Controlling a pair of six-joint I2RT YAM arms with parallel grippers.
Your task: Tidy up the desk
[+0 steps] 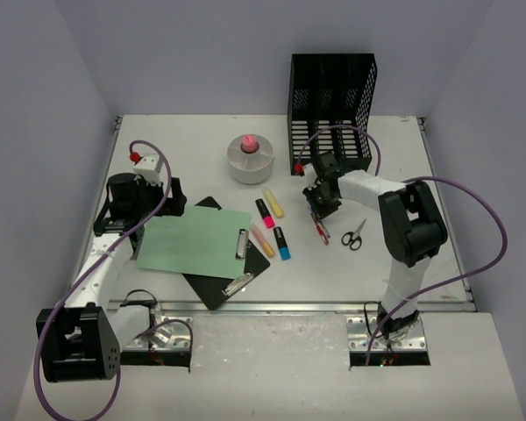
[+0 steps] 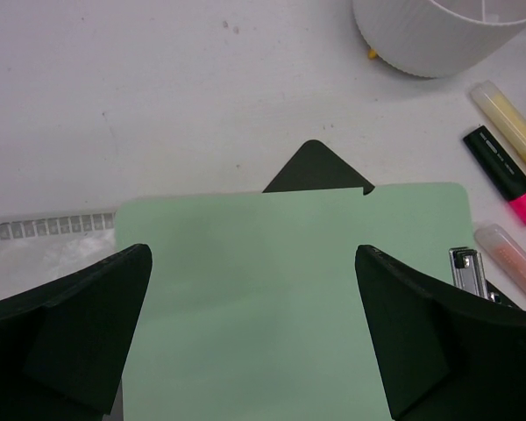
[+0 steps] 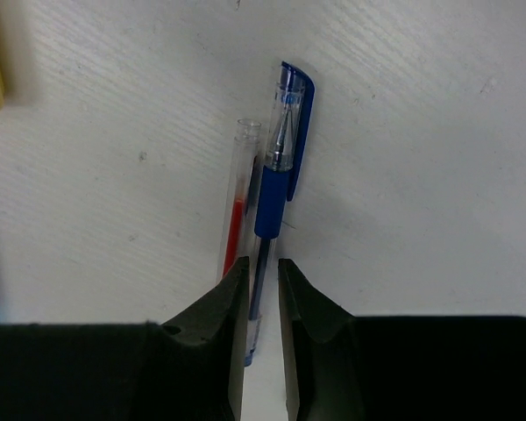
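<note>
The worktop [image 1: 202,140] stretched beneath the rack [image 1: 331,96]. Near the rack, right fingers [image 3: 217,326] pinched a blue pen [image 3: 276,184]; the touching red pen [image 3: 235,219] could drag along. Farther off, left fingers [image 2: 70,324] stood open.

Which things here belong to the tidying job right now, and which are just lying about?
In hand: blue capped pen, in the right gripper; white matte desk.
Lying about: clear red pen, small black scissors, four highlighters, green clipboard, black clipboard.

My white desk [image 1: 193,145] carries a black rack [image 1: 331,96], a round cup [image 1: 251,160], highlighters [image 1: 265,212], scissors [image 1: 354,235], a blue pen [image 3: 276,180], a red pen [image 3: 236,219] and a black clipboard [image 1: 215,289].
</note>
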